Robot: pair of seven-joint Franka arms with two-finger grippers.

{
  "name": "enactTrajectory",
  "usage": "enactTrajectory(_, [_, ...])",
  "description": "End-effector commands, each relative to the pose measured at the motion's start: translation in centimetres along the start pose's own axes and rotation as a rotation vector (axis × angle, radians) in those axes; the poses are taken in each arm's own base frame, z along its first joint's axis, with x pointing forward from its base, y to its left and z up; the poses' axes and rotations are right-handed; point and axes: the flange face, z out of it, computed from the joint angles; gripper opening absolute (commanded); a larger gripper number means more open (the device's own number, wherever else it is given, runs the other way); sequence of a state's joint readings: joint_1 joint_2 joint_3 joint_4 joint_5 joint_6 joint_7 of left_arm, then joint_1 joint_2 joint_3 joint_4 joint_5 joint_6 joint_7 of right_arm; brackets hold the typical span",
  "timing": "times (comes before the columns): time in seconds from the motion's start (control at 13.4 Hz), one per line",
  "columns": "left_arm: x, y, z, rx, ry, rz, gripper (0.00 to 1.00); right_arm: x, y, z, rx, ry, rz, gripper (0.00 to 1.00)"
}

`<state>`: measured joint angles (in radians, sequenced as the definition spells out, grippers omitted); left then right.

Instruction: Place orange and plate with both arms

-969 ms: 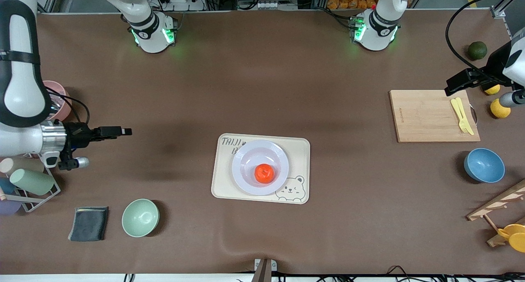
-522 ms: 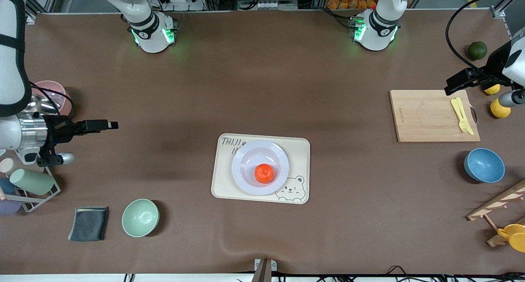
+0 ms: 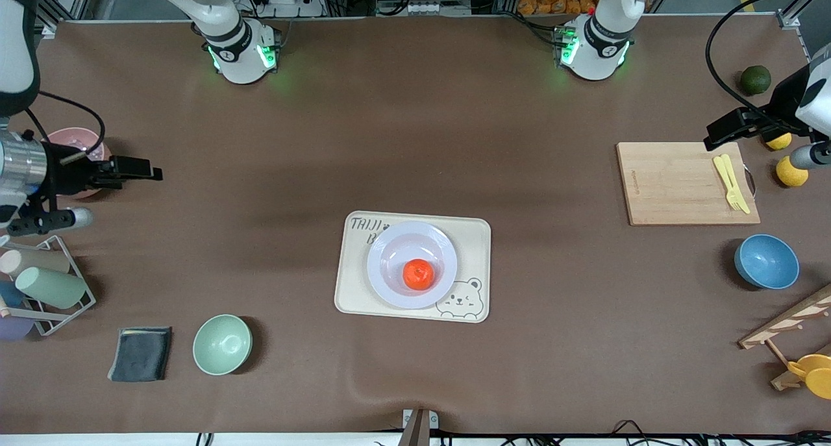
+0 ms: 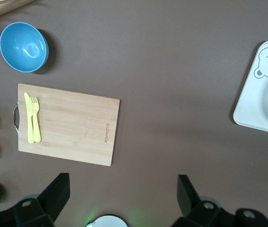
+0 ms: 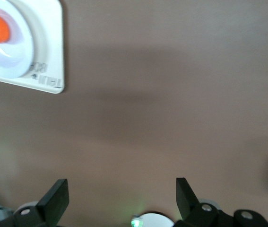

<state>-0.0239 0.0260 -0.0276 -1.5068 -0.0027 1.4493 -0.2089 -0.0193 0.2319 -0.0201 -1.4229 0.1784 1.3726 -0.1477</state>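
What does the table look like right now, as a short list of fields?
orange: orange sits in the plate's well
plate: plate rests on the bear tray, mid-table
left gripper: left gripper open, empty, over the corner of the cutting board
right gripper: right gripper open, empty, over bare table beside the pink bowl
on the board: yellow fork and knife
task state: orange and plate look placed
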Motion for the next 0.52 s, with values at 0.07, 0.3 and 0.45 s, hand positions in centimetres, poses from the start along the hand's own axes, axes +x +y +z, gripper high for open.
enactTrajectory(0.07, [-0.6, -0.4, -0.7, -0.006, -0.002, 0.025, 1.0, -0.8, 0.5, -2.3, -0.09, 0.025, -0.056, 1.0])
enactTrajectory(0.3, [-0.6, -0.4, -0.7, -0.006, -0.002, 0.025, 1.0, -2.3, 3.1, -4.1, -0.105, 0.05, -0.106, 1.0])
enactTrajectory(0.45, [-0.6, -0.4, -0.7, -0.006, -0.002, 0.025, 1.0, -4.1, 2.7, -5.6, -0.111, 0.066, -0.104, 1.0])
